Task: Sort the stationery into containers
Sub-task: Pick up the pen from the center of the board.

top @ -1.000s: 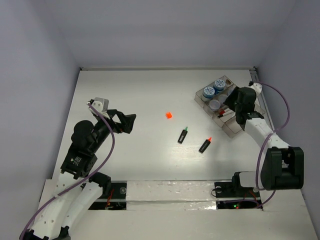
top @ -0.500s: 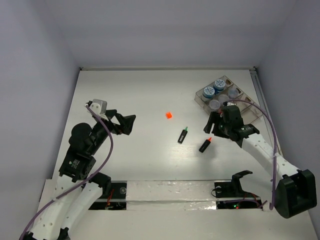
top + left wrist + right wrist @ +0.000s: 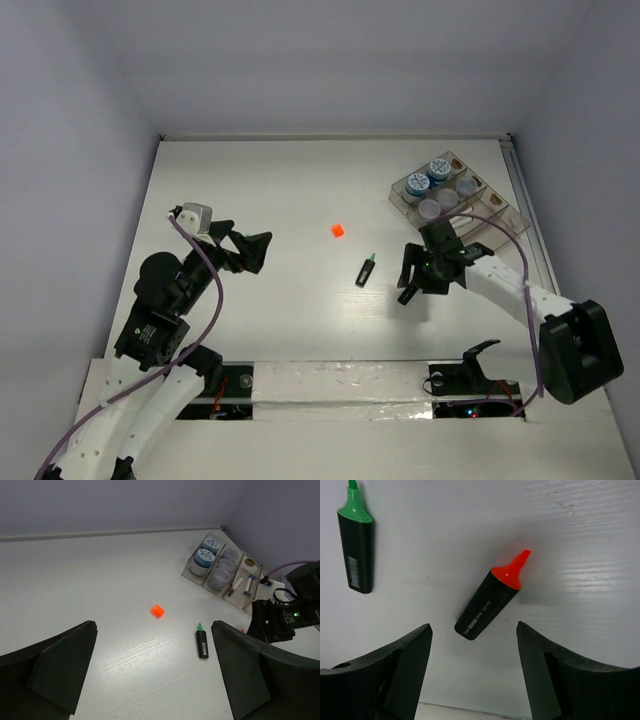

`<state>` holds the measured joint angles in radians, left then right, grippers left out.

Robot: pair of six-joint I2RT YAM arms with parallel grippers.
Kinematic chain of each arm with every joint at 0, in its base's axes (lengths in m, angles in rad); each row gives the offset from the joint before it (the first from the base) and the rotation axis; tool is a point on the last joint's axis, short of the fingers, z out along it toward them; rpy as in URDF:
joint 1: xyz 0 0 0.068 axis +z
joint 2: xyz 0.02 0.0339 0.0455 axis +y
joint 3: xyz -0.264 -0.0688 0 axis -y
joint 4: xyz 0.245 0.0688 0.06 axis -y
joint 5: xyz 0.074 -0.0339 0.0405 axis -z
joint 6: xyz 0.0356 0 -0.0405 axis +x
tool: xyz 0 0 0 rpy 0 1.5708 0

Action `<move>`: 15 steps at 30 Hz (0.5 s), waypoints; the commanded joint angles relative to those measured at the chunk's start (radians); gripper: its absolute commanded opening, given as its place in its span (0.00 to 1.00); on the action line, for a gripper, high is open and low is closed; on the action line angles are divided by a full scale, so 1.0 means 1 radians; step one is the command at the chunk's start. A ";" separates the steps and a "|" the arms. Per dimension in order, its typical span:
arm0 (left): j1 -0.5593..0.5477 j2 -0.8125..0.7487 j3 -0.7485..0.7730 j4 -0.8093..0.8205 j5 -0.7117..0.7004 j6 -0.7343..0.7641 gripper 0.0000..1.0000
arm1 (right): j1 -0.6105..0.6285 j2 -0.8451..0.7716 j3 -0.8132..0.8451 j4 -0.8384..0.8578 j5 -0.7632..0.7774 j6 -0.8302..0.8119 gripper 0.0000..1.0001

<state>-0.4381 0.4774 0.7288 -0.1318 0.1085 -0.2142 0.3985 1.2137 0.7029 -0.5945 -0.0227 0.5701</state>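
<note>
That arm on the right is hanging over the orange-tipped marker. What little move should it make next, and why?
Probably lower straight down and close. The right gripper hovers, jaws open, over the orange-tipped highlighter, which lies loose on the table and is not yet in the tray.

I count two stubby highlighters on the tabletop (image 3: 250, 180): one green-tipped highlighter (image 3: 367, 268), one orange-tipped highlighter (image 3: 492, 600). One orange cube (image 3: 337, 230). One clear tray (image 3: 400, 197), two o'clock. Inside it, five round pots: two blue-lidded pots (image 3: 438, 168), three greyish pots (image 3: 446, 196). White pens (image 3: 237, 585): two for sure, maybe a third, too small to tell.
</note>
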 commanded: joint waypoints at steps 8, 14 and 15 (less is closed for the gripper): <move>-0.011 0.001 0.008 0.044 0.013 0.006 0.99 | 0.046 0.135 -0.017 0.127 0.073 0.050 0.62; -0.011 0.020 0.008 0.043 0.036 0.003 0.99 | 0.046 0.178 -0.045 0.145 0.115 0.062 0.59; -0.020 0.024 0.006 0.046 0.045 0.001 0.99 | 0.046 0.184 -0.048 0.156 0.118 0.063 0.59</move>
<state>-0.4454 0.4904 0.7288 -0.1318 0.1200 -0.2142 0.4400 1.3613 0.6838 -0.4911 0.0341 0.6209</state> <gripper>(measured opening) 0.990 0.594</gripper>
